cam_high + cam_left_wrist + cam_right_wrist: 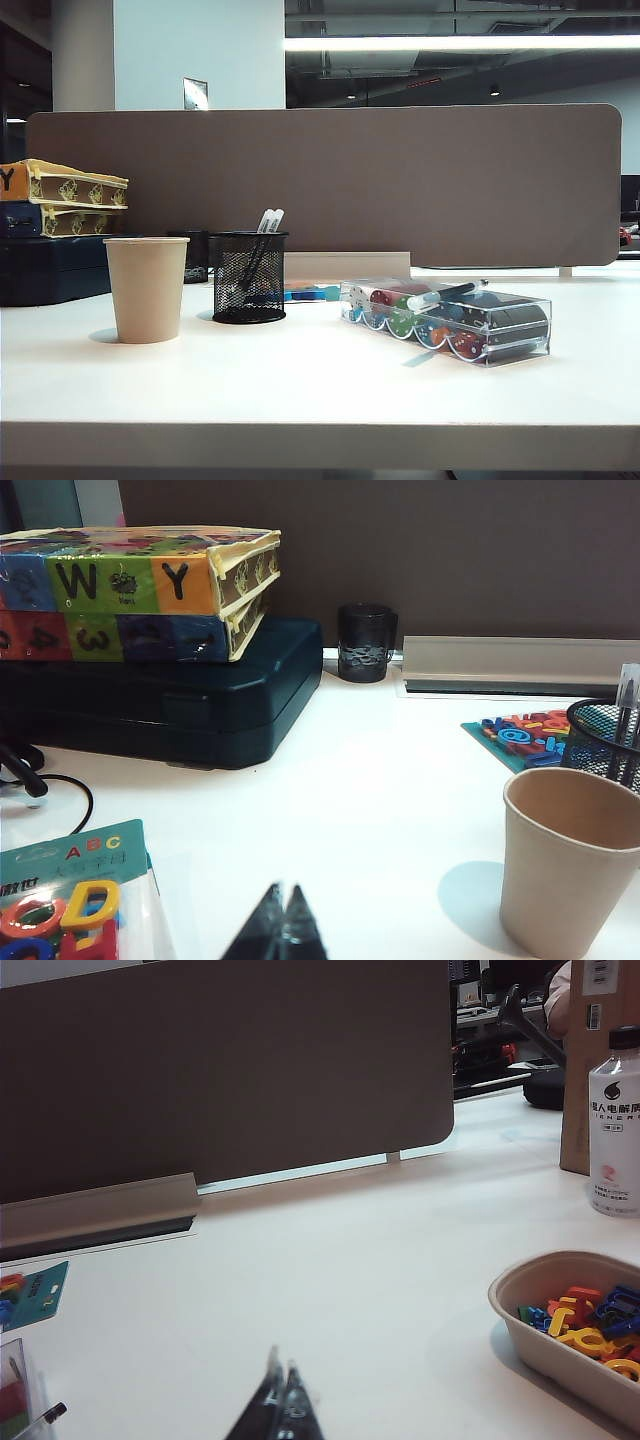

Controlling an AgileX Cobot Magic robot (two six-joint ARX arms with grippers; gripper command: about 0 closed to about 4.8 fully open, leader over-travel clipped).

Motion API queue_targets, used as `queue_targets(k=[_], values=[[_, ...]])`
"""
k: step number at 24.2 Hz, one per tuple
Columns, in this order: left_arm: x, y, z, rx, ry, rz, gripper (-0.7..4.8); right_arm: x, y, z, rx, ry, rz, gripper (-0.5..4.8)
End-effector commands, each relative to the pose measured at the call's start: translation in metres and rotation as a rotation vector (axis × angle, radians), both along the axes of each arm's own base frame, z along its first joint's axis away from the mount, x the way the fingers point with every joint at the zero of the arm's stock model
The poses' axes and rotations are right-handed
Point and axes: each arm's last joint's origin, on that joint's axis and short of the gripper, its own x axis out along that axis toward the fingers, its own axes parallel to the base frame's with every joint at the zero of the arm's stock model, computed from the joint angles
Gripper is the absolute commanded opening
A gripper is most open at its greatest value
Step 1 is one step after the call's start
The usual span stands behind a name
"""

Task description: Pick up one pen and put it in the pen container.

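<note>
Exterior view: white counter [300,390] with a brown divider panel behind. Paper cup [146,289] at centre left. Just to its right, apart from it, the black mesh pen container [249,277], upright, two whitish pen tops sticking out of it. Lower right of centre: clear plastic box [447,321] of coloured chips. The pen [446,294], black barrel with a whitish end, lies across the top of this box, well apart from the container. Neither arm shows here.

Left wrist view: left pincer [279,917] at the bottom edge, jaws pressed together, gripping nothing, above bare counter. Paper cup at lower right, mesh container rim at the right edge behind it. Stacked letter boxes [140,585] on a dark case [180,700] at upper left.

Right wrist view: right pincer [279,1397] at bottom centre, jaws closed, empty. A tray [560,1335] of coloured letters at lower right, a bottle [614,1125] at upper right. A dark pen tip shows at the lower left corner.
</note>
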Motion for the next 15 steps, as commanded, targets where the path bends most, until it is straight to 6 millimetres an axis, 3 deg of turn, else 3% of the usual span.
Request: queue_targets(k=[1, 15], values=[[-0.0003, 0.0, 0.0024, 0.004, -0.013, -0.002, -0.06, -0.0002, 0.0001, 0.0004, -0.004, -0.013, -0.003, -0.05], [-0.0003, 0.0, 0.0024, 0.003, -0.013, -0.002, -0.06, 0.0, 0.0001, -0.0008, -0.003, -0.001, -0.003, -0.05]])
